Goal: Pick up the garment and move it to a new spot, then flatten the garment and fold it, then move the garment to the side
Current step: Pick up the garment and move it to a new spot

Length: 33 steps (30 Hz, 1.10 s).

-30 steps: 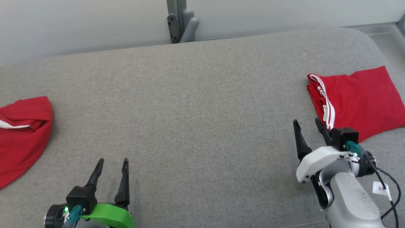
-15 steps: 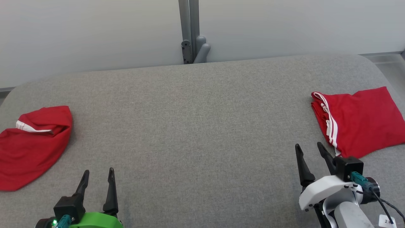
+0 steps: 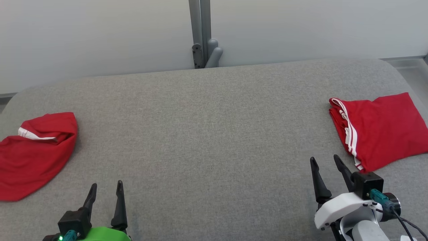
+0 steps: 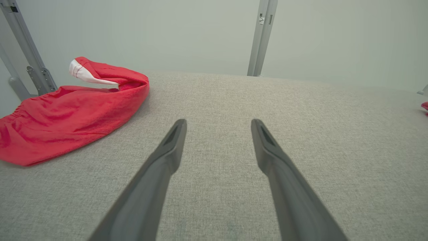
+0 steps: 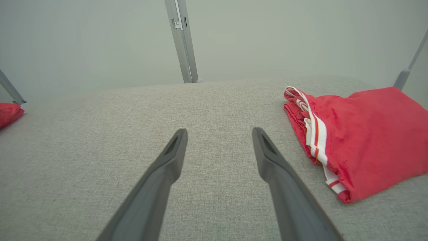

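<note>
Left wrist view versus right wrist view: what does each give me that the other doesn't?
Left wrist, not right: the open left pincer and most of the crumpled garment, with its white band. Right wrist, not left: the open right pincer and most of the folded garment, with its white stripes. Both: the grey cushion, a post, the wall, and a red sliver of the other garment at the edge.

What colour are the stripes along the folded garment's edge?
White, on the red folded garment; clearest in the right wrist view.
</note>
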Tool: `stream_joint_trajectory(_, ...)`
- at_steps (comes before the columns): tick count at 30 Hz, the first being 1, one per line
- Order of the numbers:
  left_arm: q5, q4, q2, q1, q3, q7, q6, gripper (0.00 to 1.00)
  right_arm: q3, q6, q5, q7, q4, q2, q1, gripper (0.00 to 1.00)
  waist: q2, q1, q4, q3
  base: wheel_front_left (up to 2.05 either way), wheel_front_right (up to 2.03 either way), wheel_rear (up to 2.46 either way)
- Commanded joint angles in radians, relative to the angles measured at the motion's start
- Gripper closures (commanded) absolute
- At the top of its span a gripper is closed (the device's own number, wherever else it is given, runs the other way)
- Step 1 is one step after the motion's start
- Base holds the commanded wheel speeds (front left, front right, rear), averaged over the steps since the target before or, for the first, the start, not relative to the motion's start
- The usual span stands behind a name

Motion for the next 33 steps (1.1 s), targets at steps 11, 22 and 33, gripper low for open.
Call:
stream_joint_trajectory(11, -0.015, 0.036, 0.001, -0.005, 0.007, 0.000, 0.023, 0.00, 0.061, -0.002, 0.017, -0.002, -0.015, 0.000, -0.007, 0.00, 0.0000, 0.0001, 0.186, 0.039, 0.00, 0.00, 0.00)
stream_joint_trajectory(22, -0.038, 0.056, 0.001, 0.013, 0.061, 0.000, 0.051, 0.00, 0.179, -0.002, 0.031, -0.002, 0.005, -0.009, -0.082, 0.00, 0.0000, 0.0001, 0.417, 0.077, 0.00, 0.00, 0.00)
stream_joint_trajectory(33, -0.071, 0.079, 0.001, 0.047, 0.083, 0.000, 0.051, 0.00, 0.281, -0.002, 0.049, -0.002, 0.021, -0.015, -0.109, 0.00, 0.0000, 0.0001, 0.506, 0.072, 0.00, 0.00, 0.00)
